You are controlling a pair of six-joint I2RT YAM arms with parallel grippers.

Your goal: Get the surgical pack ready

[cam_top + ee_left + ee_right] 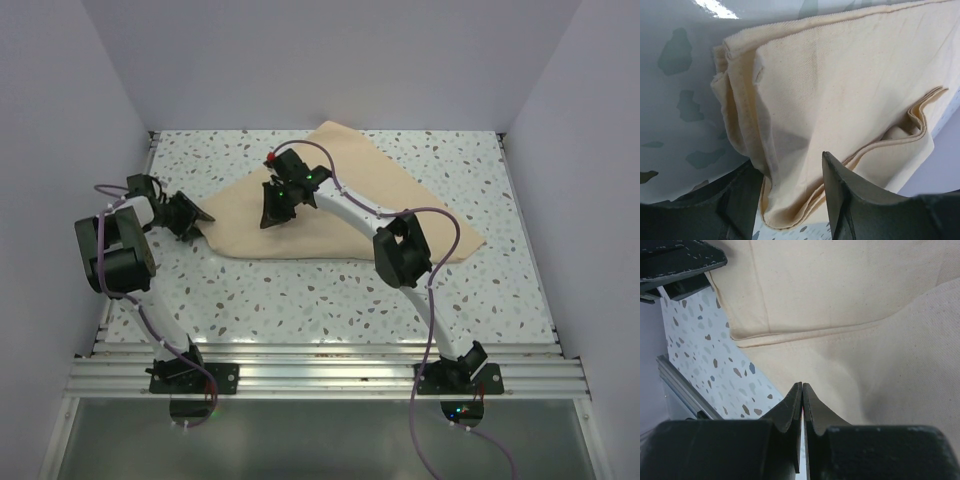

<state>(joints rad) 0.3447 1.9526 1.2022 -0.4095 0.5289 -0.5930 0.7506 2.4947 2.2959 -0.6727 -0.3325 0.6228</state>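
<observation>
The surgical pack shows as a big beige cloth (345,205) folded into a flat wedge on the speckled table; what it covers is hidden. My left gripper (196,222) is at the cloth's left corner. In the left wrist view its jaws stand open (789,162), and the layered corner of the cloth (840,75) lies loose between them. My right gripper (272,213) rests over the cloth's left-middle part. Its fingers are pressed shut (802,385), with no fold seen between them, just above the cloth (865,315).
White walls close in the table (300,300) on the left, back and right. An aluminium rail (320,375) runs along the near edge, by both arm bases. The left gripper's fingers (680,260) show at the top left of the right wrist view.
</observation>
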